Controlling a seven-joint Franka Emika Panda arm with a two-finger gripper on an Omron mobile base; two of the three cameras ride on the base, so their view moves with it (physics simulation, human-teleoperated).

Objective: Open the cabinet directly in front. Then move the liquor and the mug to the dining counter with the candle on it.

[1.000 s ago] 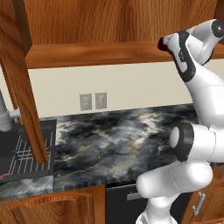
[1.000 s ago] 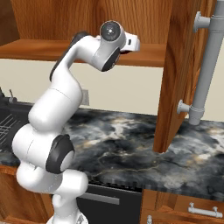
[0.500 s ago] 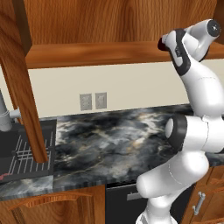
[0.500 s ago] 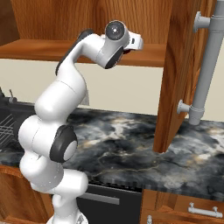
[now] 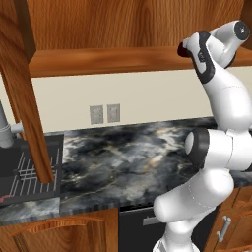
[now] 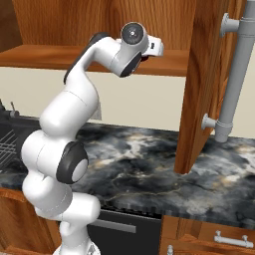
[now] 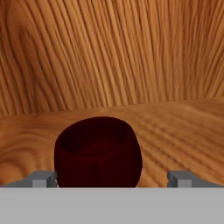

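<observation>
The cabinet stands open, its left door and right door with a grey bar handle swung out toward me. My gripper reaches onto the cabinet's bottom shelf. In the hand view the dark red mug sits upright on the shelf floor, close in front. My gripper is open, one fingertip on each side of the mug, apart from it. The liquor, the dining counter and the candle are out of view.
Under the cabinet runs a black-and-grey marbled counter with a sink and rack at its left end. Two wall outlets sit on the cream backsplash. Low wooden cabinets and a dark appliance front lie under the counter.
The arm's upper links have risen and the hand has eased a little further toward the shelf. The jaws stay open.
</observation>
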